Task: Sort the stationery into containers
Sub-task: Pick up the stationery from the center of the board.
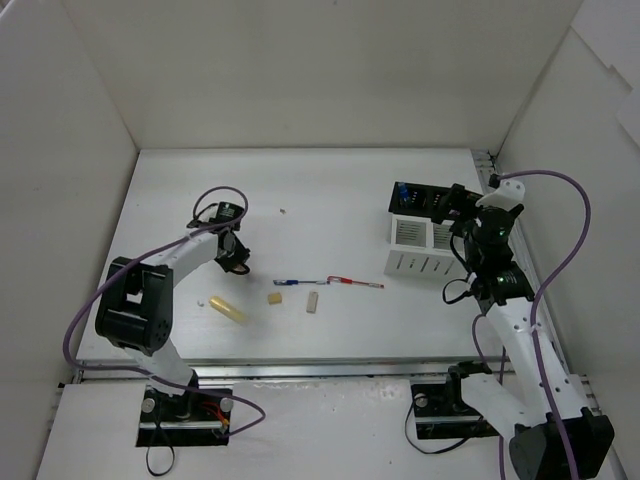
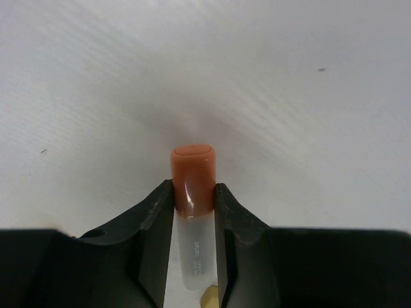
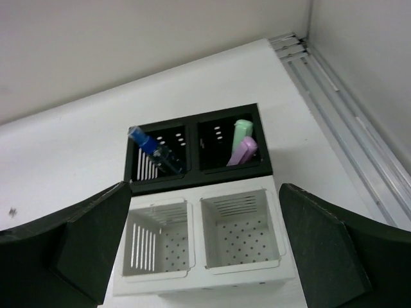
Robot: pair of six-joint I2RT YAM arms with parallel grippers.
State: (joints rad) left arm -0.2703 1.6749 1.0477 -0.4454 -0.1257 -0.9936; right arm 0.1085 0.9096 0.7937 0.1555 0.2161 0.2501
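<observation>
My left gripper (image 2: 193, 189) is shut on an orange marker pen (image 2: 192, 173), its fingers pressing both sides of the cap. In the top view this gripper (image 1: 236, 262) sits low over the table's left part and hides the marker. A yellow marker pen (image 1: 228, 309), two beige erasers (image 1: 275, 297) (image 1: 313, 301) and thin blue-and-red pens (image 1: 330, 283) lie on the table. My right gripper (image 3: 204, 212) hangs open above the white box (image 3: 192, 208), whose two compartments hold nothing. The black box (image 3: 192, 131) holds a clear blue-capped pen (image 3: 154, 151), a green marker (image 3: 241, 131) and a light purple one (image 3: 243, 151).
The containers (image 1: 420, 245) stand at the right, near a metal rail (image 3: 334, 102) along the wall. White walls enclose the table on three sides. A tiny brown bit (image 1: 283, 211) lies farther back.
</observation>
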